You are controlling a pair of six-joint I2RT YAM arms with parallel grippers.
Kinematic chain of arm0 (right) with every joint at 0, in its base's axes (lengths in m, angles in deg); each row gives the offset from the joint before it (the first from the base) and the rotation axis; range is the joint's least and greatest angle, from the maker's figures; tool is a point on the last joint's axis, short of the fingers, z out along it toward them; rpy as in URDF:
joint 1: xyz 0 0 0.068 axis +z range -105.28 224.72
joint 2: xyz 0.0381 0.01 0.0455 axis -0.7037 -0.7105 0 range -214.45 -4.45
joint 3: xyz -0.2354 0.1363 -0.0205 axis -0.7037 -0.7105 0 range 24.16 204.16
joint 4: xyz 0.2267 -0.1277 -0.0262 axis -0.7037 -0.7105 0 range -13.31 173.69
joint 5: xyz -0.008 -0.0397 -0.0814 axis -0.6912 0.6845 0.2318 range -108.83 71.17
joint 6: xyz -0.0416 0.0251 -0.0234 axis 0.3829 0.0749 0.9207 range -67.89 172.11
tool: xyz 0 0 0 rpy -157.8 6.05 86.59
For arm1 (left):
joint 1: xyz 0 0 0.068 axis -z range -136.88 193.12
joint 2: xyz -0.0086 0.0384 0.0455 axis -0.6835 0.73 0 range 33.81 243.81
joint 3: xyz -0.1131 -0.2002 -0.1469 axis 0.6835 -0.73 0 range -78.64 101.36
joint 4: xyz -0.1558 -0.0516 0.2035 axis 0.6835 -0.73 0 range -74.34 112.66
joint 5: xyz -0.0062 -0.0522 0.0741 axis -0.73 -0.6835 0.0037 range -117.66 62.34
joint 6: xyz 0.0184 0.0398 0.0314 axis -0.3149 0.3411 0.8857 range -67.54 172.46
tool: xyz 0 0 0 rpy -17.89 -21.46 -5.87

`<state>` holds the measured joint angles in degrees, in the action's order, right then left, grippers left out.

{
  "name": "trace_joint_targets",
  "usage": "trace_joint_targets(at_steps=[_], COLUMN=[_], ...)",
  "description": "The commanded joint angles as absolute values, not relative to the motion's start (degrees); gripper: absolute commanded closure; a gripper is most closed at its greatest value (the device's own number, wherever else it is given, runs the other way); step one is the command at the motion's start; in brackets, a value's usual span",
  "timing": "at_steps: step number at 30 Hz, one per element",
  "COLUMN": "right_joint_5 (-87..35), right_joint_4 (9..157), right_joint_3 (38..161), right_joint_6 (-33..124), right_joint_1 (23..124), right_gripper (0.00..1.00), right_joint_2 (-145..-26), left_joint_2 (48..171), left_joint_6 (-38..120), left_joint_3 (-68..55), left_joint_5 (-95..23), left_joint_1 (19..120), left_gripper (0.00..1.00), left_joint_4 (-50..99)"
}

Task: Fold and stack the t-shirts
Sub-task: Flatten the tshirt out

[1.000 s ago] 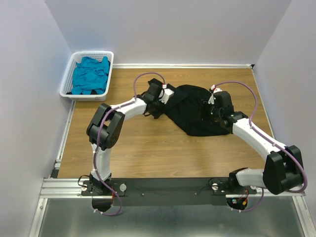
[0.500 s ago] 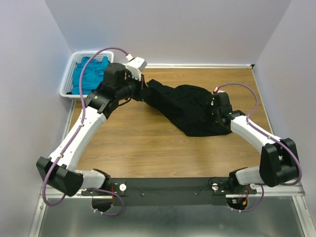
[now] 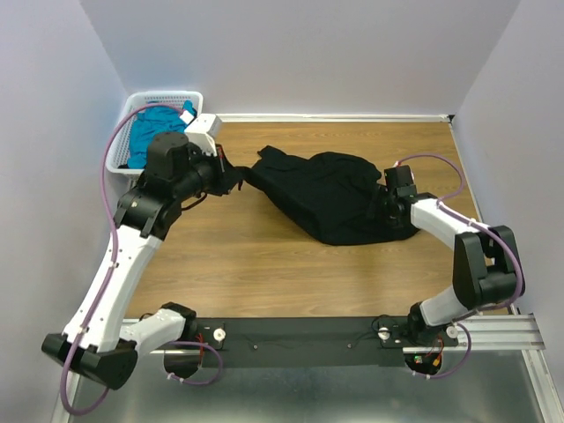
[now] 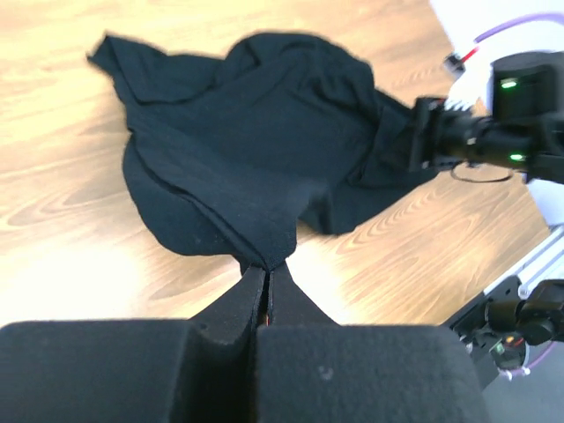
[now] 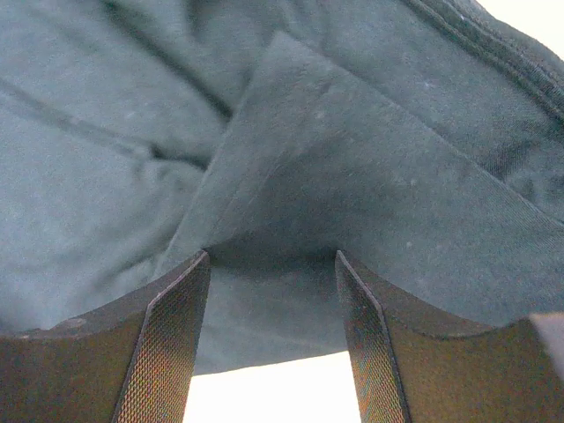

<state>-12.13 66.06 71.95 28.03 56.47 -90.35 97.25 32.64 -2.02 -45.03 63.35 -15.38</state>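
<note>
The black t-shirt [image 3: 330, 196] lies crumpled on the wooden table, stretched toward the left. My left gripper [image 3: 240, 174] is shut on its left edge; in the left wrist view the shut jaws [image 4: 266, 275] pinch the black cloth [image 4: 256, 150]. My right gripper [image 3: 388, 204] is at the shirt's right edge, open, with a fold of black cloth [image 5: 335, 150] lying between its fingers [image 5: 172, 330]. The teal-blue t-shirt [image 3: 152, 132] lies bunched in the white basket.
The white slotted basket [image 3: 122, 141] stands at the table's back left corner, just behind my left wrist. Walls close in the table on three sides. The black rail [image 3: 291, 335] with the arm bases runs along the near edge.
My left arm has swung out to the left toward the basket, pulling the black shirt's edge with it and stretching the cloth. My right gripper has shifted slightly right at the shirt's right edge.
</note>
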Motion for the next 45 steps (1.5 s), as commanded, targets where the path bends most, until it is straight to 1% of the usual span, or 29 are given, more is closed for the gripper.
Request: trace_joint_targets(at_steps=[1,6,8,9,10,11,12,15,18,19,20,24,28,29,32,34,36,41,43,45], right_joint_5=[-11.27,-10.57,-9.86,-9.6,-9.42,-9.16,-8.9,-8.37,-7.93,-7.93,-7.93,-8.45,-9.59,-10.29,-13.45,-13.99,-14.61,-14.53,-13.91,-13.03], right_joint_4=[65.05,65.32,65.32,65.23,65.23,65.32,65.23,65.06,64.62,64.27,63.83,62.33,62.42,62.42,61.9,61.45,61.37,60.22,60.13,60.05], right_joint_3=[74.87,76.63,77.07,77.16,77.16,76.98,76.89,76.63,77.24,77.94,78.64,84.26,91.99,93.05,97.44,98.42,98.34,96.94,96.41,96.49], right_joint_6=[26.71,26.44,26.36,26.27,26.18,26.09,26.01,26.01,26.01,25.92,25.74,24.95,24.16,23.99,23.72,23.55,23.63,26.7,27.41,28.72], right_joint_1=[55.8,55.62,55.54,55.53,55.36,55.01,54.75,52.9,49.04,47.81,45.1,39.55,38.13,38.04,37.96,37.96,37.96,37.96,37.96,37.96], right_gripper=[0.34,0.35,0.4,0.45,0.57,0.64,0.8,0.99,0.99,0.99,0.99,0.99,0.99,0.98,0.98,0.98,0.98,0.99,0.99,0.99], right_joint_2=[-94.61,-97.78,-99.18,-99.63,-99.89,-100.07,-99.98,-97.89,-94.11,-91.22,-89.8,-83.82,-82.67,-83.02,-84.95,-85.13,-84.34,-79.95,-77.84,-75.73], left_joint_2=[93.49,91.55,90.94,90.85,90.76,90.32,90.23,89.27,88.56,88.74,89.09,91.98,97.95,100.92,107.08,108.33,107.73,102.29,98.24,94.55], left_joint_6=[31.36,30.66,30.48,30.4,30.31,30.05,29.61,28.99,28.73,28.81,28.81,28.99,28.81,28.73,28.9,29.34,29.43,31.27,31.8,31.71], left_joint_3=[-4.19,-7.71,-9.46,-10.26,-11.13,-13.14,-14.21,-18.94,-23.16,-23.79,-25.1,-26.17,-22.05,-20.48,-8.99,-5.53,-3.24,-3.49,-3.93,-4.55], left_joint_5=[-39.72,-35.49,-31.9,-30.58,-29.17,-26.02,-24.77,-22.57,-23.0,-23.27,-23.62,-25.02,-27.4,-29.57,-33.36,-35.12,-35.22,-36.71,-36.63,-34.18], left_joint_1=[62.81,62.37,61.93,61.75,61.4,61.14,60.18,58.07,54.55,52.89,52.26,49.1,46.72,46.29,45.4,45.4,45.4,45.4,45.4,45.4], left_gripper=[1.0,1.0,1.0,1.0,1.0,1.0,1.0,1.0,1.0,1.0,1.0,1.0,1.0,1.0,1.0,1.0,1.0,1.0,1.0,1.0], left_joint_4=[-16.89,-16.37,-16.01,-16.01,-15.66,-15.4,-14.7,-12.77,-10.75,-9.61,-8.9,-4.43,-0.82,-0.37,-1.86,-2.04,-1.51,-0.54,0.16,1.12])
